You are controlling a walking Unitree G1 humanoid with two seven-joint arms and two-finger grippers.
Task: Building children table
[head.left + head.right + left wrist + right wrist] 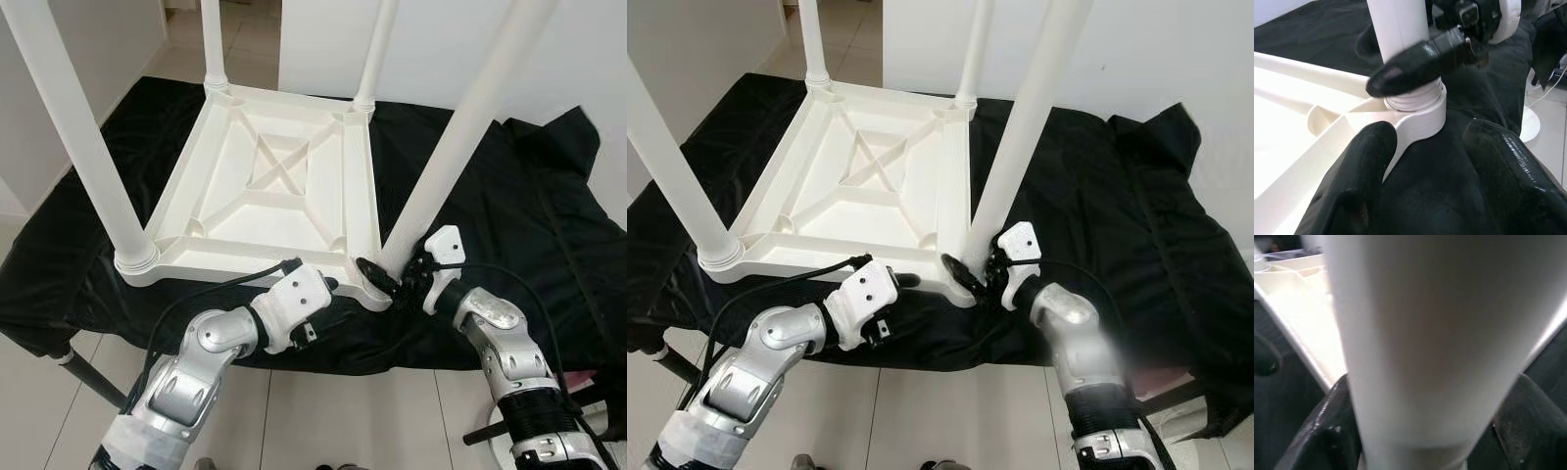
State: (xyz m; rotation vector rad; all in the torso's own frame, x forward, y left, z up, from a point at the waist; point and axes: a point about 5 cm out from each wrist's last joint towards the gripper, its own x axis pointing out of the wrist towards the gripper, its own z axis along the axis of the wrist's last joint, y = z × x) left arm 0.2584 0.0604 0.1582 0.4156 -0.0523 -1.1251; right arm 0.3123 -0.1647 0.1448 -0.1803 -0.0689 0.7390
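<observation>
While the white children's table lay upside down on the black cloth over the worktop, my right fingers were closed around the base of its near right leg, I judged to screw it into its corner socket. My left fingers stood spread open, holding nothing, with one at the frame's near edge by that corner, probably to steady it.

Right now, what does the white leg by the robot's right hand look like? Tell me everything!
The table leg is a long, smooth, white round post that looks like plastic. It rises at a slant from the near right corner of the upside-down table, which lies on a black cloth. Its ridged bottom end sits in a round corner socket. The right gripper has its black fingers around the leg's base, and the left gripper waits open beside that corner.
</observation>
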